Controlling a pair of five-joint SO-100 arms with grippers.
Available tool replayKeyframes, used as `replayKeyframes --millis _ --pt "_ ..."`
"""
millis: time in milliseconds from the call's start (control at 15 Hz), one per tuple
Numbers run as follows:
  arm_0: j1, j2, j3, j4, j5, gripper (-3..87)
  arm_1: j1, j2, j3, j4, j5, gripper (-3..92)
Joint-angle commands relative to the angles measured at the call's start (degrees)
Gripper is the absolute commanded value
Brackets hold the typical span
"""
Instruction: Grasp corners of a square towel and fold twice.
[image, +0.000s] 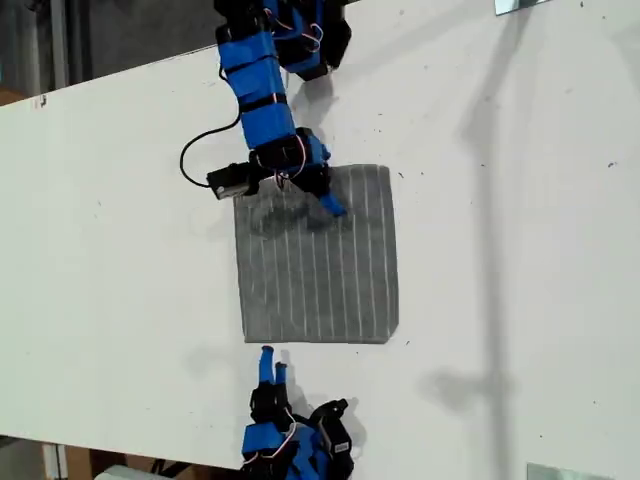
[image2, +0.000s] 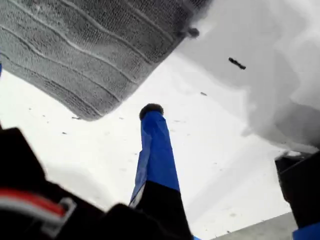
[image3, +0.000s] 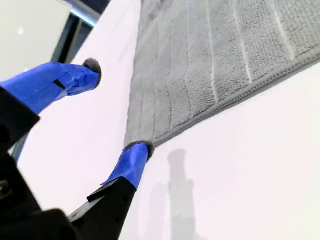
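My second gripper (image: 272, 364) sits at the bottom of the exterior view, just off the towel's (image: 320, 270) near edge and close to its corner (image3: 137, 134) on the exterior view's left. It's spread wide open and isn't gripping anything. In the second wrist view, the lower fingertip (image3: 136, 154) hovers near that corner right where the hem ends. The other finger (image3: 60, 82) is raised, well clear of the cloth, with bare white table (image: 120, 250) under it.

A bit further right in the exterior view, up top, my first gripper (image: 325, 195) overlaps the towel's far edge, nearer the exterior view's left corner than the right one. A black cable (image: 195, 145) loops out from that arm over the table. In the first wrist view there's one blue finger (image2: 157, 150) with a dark tip over bare table. It isn't touching the cloth, and a rounded towel corner (image2: 92, 107) lies just past it. A second blue and black part only peeks in at the picture's edge, far from that finger, so the jaws look parted with nothing between them.

The grey striped towel itself lies spread flat on the table between the two arms. It looks slightly darker and ruffled near the first gripper.
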Motion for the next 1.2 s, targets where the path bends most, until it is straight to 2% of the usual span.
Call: replayKeyframes --millis 0,200,400,733,800,867,933,1000,1133 --pt "0.8 0.4 0.3 -1.5 -0.8 27.1 -8.1 -1.9 -2.9 -0.9 6.1 51.2" --pt "1.4 0.4 0.3 -1.6 -0.6 26.9 -15.2 -9.8 -6.9 -7.0 9.7 51.2" --pt "2.4 0.4 0.3 -1.4 -1.1 26.5 -14.7 -16.0 -6.2 -12.6 9.2 50.5" --pt "2.6 0.4 0.3 -1.5 -1.0 26.3 -11.6 -15.7 -4.0 -12.7 5.9 48.6" --pt "2.7 0.4 0.3 -1.3 -1.5 26.3 -11.5 -16.2 -3.7 -13.3 5.9 36.0" --pt "2.7 0.4 0.3 -0.7 -2.7 26.8 -11.6 -16.5 -3.3 -14.5 6.2 18.9" --pt "3.4 0.4 0.2 -0.1 -3.5 26.9 -11.5 -16.6 -2.6 -16.0 6.3 12.0" --pt "5.1 0.4 0.1 -0.1 -4.6 27.2 -11.8 -16.6 -2.5 -16.6 6.5 10.1" --pt "10.8 0.4 -0.2 0.4 -8.5 27.7 -12.0 -16.3 -2.5 -17.0 6.9 0.6"
